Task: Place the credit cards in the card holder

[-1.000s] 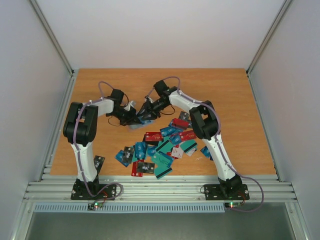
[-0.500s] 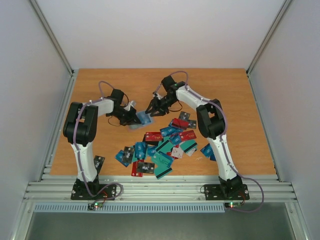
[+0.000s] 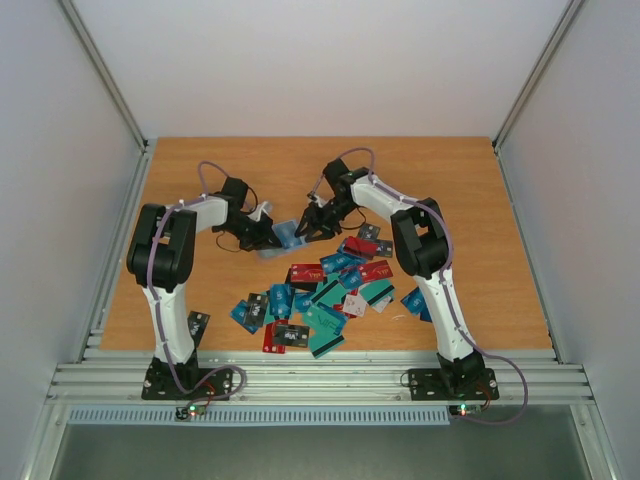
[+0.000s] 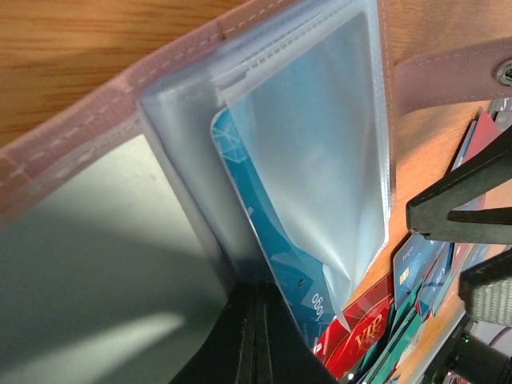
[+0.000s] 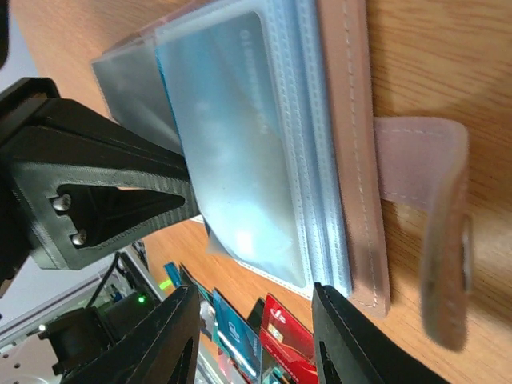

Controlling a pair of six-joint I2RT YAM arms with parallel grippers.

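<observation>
the overhead view is bright and even, lit from above, with short soft shadows on the table (image 3: 480, 200). the left wrist view is close and soft; its lower left is dim and grey, and the clear sleeves of the card holder (image 4: 320, 160) shine white. in the right wrist view, glare smears the plastic at centre, and the strap (image 5: 432, 264) at right is blurred.

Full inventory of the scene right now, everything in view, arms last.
card holder: one, tan-pink with clear sleeves, open, mid-table
teal card: one, teal, inside a clear sleeve of the holder
credit cards: many, red, blue, teal, black, white, loose pile near-centre
stray card: one, dark, beside the left arm
table: one, wood-brown
left gripper: one, black, shut on the holder's sleeves
right gripper: one, black, open, empty, beside the holder
</observation>
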